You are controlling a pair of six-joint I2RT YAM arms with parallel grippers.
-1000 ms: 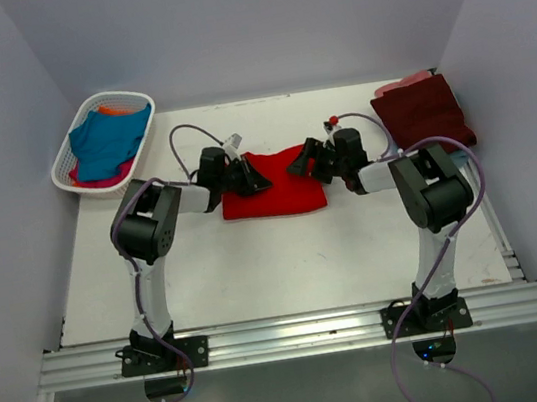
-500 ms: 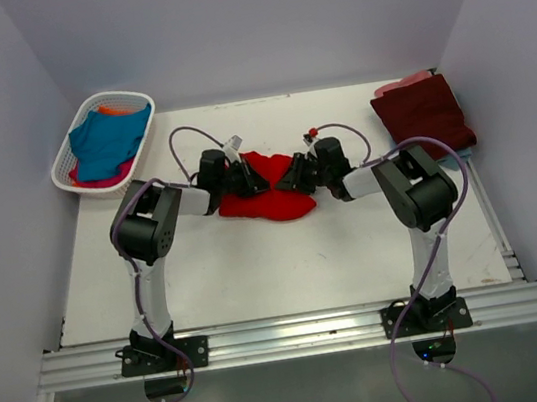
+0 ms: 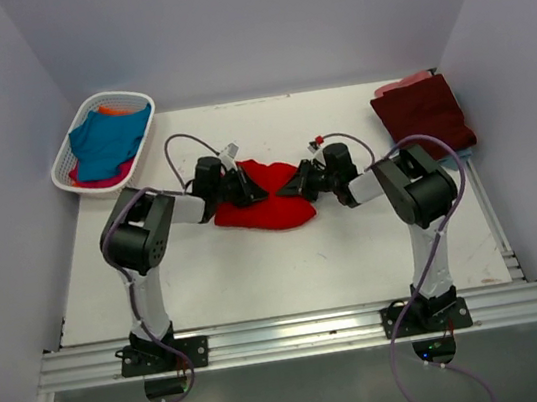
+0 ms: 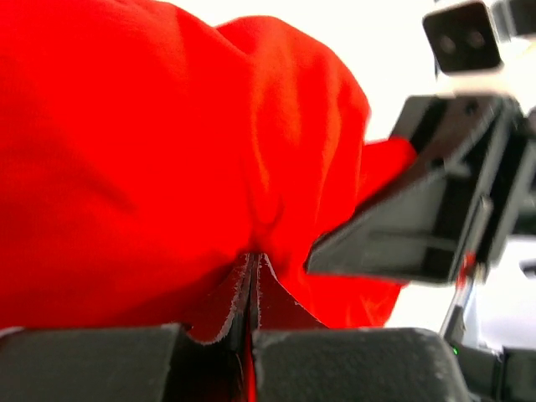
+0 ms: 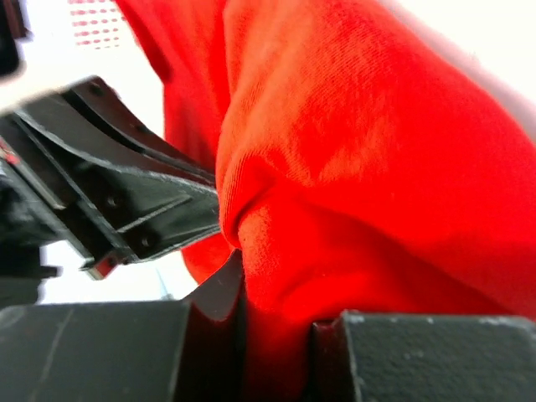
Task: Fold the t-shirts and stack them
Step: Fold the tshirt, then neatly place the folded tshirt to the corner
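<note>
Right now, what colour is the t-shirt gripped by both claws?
The t-shirt is plain bright red, with no pattern. It shows best in the top external view.

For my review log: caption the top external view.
Mid-table, left end effector and right end effector pinch the bunched red t-shirt.

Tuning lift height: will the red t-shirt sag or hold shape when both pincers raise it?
Likely floppy: the red t-shirt bunches into folds at the left pincer. Probably light: thin cloth. Expect sag between it and the right pincer.
</note>
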